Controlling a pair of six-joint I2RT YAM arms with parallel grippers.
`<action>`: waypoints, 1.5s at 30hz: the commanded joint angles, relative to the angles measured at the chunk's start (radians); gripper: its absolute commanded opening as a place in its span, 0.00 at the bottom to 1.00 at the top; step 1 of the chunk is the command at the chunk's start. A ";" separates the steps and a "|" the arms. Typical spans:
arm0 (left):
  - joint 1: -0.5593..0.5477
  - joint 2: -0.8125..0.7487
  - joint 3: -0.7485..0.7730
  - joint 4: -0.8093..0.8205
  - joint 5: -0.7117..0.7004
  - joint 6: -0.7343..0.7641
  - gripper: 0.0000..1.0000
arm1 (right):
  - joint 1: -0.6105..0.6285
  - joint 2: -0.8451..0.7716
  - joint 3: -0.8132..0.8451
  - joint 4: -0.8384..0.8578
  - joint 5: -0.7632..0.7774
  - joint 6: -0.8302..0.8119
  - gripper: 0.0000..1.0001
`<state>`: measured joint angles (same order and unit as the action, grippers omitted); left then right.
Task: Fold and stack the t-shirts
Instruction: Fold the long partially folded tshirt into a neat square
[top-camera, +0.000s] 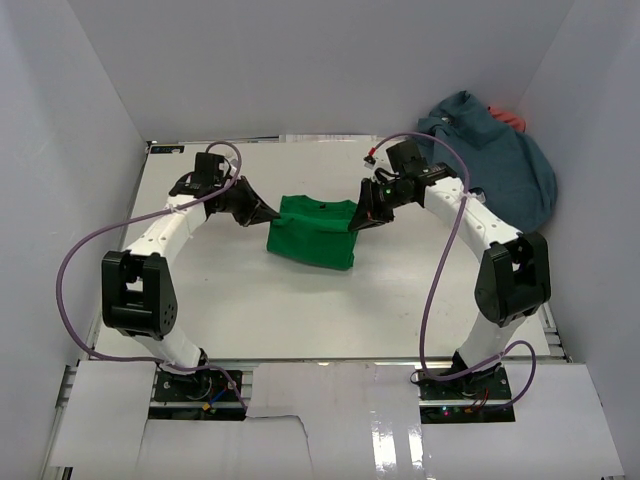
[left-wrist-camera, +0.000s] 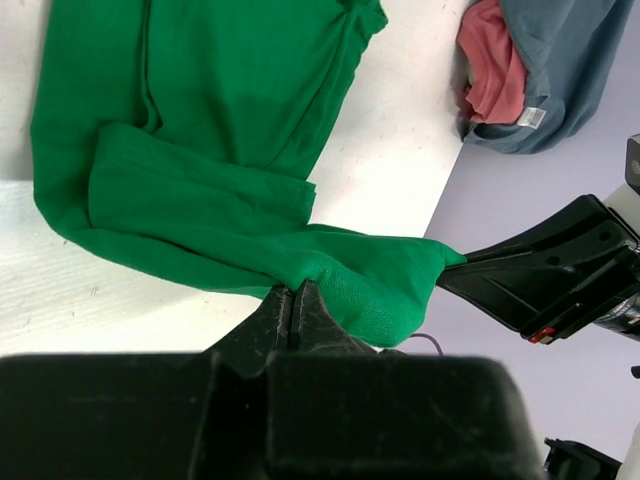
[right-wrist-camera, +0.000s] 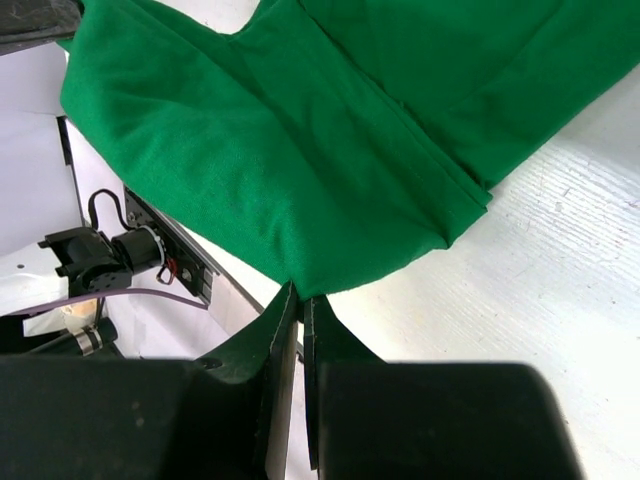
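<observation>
**Top external view.** The green t-shirt (top-camera: 315, 232) lies near the middle of the bench (top-camera: 300, 320), between the two arms. The left claw (top-camera: 262, 212) is at the left end of a raised edge partway down the shirt and the right claw (top-camera: 362, 220) at its right end. The held edge runs left to right between them. The rest of the cloth lies on both sides of that edge. The blue-grey t-shirt (top-camera: 495, 160) is heaped at the far right corner of the bench, well apart from the green one. The coral red t-shirt (top-camera: 508, 118) shows only as a sliver at the back of that heap.

**Left wrist view.** The left claw is pressed together, pinching a raised bunch of green cloth at its tips. The fabric stretches across to the right claw, which grips the other end. Below them the shirt rests on the bench, partly doubled over itself.

**Right wrist view.** The right claw is pressed together on a gathered point of the green hem. The cloth fans away from it, with a crease line visible.

**Assessment.** A fold of the green shirt appears to be in hand. Neither arm is nearer, since each holds its own end. The coming move turns on the cloth lying on both sides of the claws, so the held edge would travel across its own long axis, and both claws would need to move level. Uneven travel could skew the fold.
</observation>
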<state>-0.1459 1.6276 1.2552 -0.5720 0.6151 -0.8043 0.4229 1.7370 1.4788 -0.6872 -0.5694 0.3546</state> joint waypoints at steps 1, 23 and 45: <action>0.006 0.009 0.068 0.004 0.021 0.013 0.00 | -0.018 0.006 0.061 -0.032 0.005 -0.020 0.08; 0.006 0.273 0.386 -0.034 0.034 0.017 0.00 | -0.108 0.180 0.265 -0.093 -0.007 -0.059 0.08; -0.001 0.590 0.730 -0.046 0.068 0.010 0.00 | -0.171 0.371 0.442 -0.084 -0.027 -0.060 0.08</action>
<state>-0.1482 2.2040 1.9293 -0.6262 0.6746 -0.8013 0.2615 2.0808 1.8786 -0.7647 -0.5816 0.3061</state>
